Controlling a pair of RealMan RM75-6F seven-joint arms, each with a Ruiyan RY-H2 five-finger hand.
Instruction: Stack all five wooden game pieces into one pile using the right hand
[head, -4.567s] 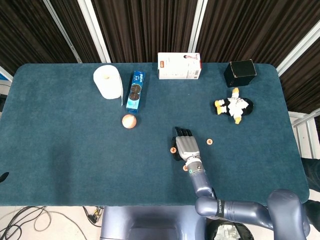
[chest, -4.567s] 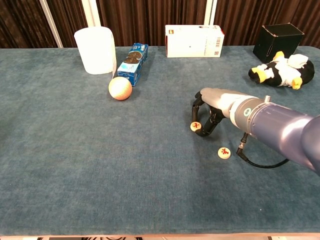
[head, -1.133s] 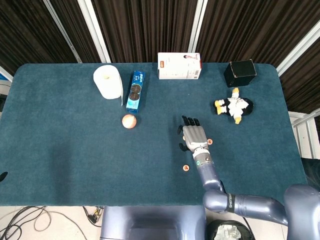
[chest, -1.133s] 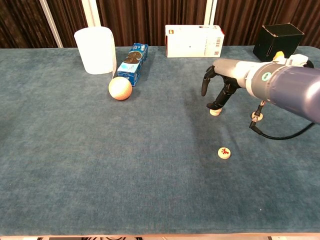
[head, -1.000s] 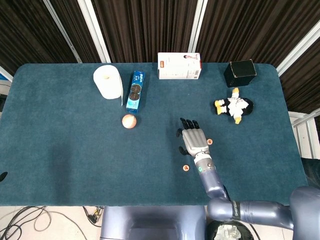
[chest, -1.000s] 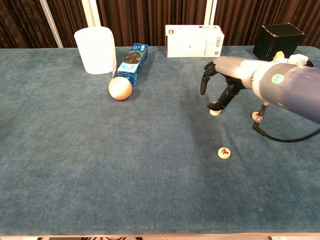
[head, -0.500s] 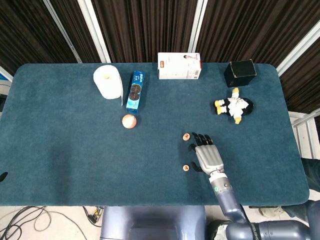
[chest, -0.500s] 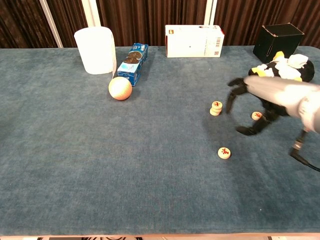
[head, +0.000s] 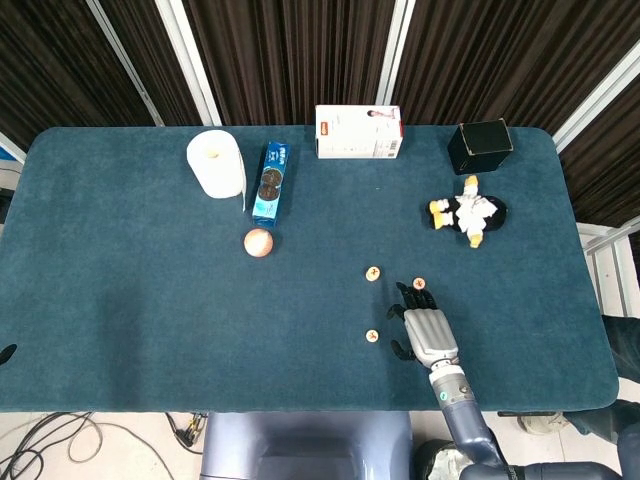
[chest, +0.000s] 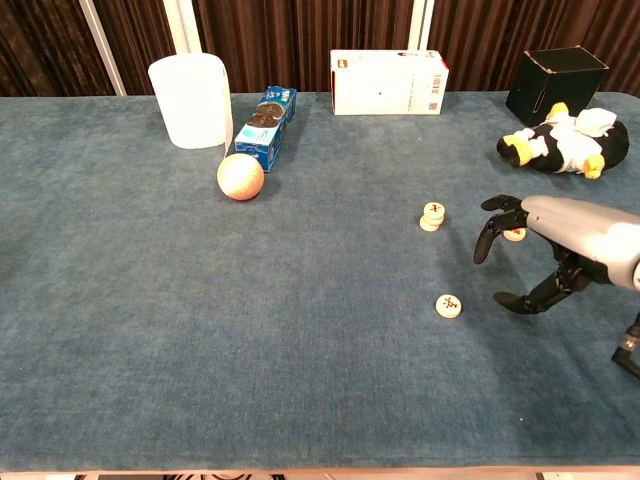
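Now, right hand (chest: 545, 255): hovering with fingers spread wide, gripping nothing.
Stack (chest: 433, 216): sitting at its 10 o'clock.
Loose piece (chest: 448, 306): lying at 8 o'clock.

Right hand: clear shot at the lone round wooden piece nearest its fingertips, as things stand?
Probably yes. The right hand is open and holds nothing, hovering just short of the round wooden piece, fingers arched toward it. Nothing lies between them; the small wooden stack and the nearer wooden piece sit off to the side.

Three-piece stack (chest: 433, 215), two loose pieces (chest: 448, 306) (chest: 514, 233), one ball (chest: 240, 176), three boxes (chest: 388, 82) (chest: 556, 81).
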